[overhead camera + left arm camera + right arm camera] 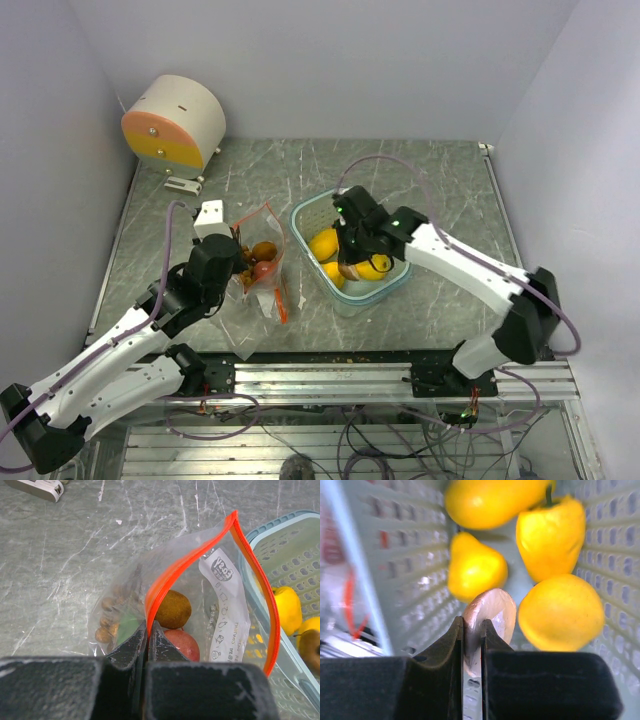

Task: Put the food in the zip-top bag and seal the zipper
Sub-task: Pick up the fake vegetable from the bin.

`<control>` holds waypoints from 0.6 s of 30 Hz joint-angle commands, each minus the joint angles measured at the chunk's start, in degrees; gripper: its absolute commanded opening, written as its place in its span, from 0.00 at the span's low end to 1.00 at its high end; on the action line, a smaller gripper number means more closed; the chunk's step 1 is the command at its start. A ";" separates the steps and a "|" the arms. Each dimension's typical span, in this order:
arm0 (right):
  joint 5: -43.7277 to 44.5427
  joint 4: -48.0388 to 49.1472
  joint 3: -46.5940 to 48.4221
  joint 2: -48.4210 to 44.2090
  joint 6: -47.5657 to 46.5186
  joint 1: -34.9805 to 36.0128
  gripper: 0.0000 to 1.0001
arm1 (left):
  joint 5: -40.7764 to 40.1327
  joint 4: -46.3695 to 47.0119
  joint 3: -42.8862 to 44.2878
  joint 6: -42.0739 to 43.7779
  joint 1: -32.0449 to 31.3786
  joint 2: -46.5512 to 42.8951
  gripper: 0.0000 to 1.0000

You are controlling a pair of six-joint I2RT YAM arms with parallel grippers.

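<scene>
Loading step, mid-task.

L arm: the left gripper (148, 628) is pressed together on the orange zipper strip (170, 577) of the zip-top bag (235, 625). It pinches one lip, so the mouth gapes toward the basket. The bag is clear, floppy film w/ a printed white label. It stands on the grey marbled table (430, 180), just beside the light-blue basket (400, 285). Already inside are a matte brown round fruit (172, 609), a smooth red fruit (184, 645) under it, and a knobbly brown grape bunch (107, 624) seen through the film.

R arm: the right gripper (471, 630) is down in the basket, jaws nipping a pale glossy piece (490, 612) by its edge. Can't tell what food it is. Around it lie four yellow fruits (562, 612), waxy and smooth, some pear- or pepper-shaped. The basket walls are rigid plastic, perforated w/ rows of slots.

Next, I'd judge: lift the pale piece clear of the rim, carry it across to the bag mouth and drop it in. The opening looks narrow and the film is limp, so the approach needs care. The yellow fruits are yet to be moved, and the zipper is not yet sealed.
</scene>
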 commanded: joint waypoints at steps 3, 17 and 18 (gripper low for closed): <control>-2.59 8.44 1.48 -10.51 0.22 -0.41 0.00 | -1.03 1.10 -0.40 -0.07 0.13 -0.05 0.07; -24.57 48.93 -6.35 -15.37 11.54 0.26 0.00 | -0.39 1.26 -0.77 -0.67 0.14 -0.91 0.07; -22.87 50.86 -6.85 -14.58 12.40 0.72 0.00 | -0.23 1.25 -0.72 -0.68 0.19 -0.85 0.07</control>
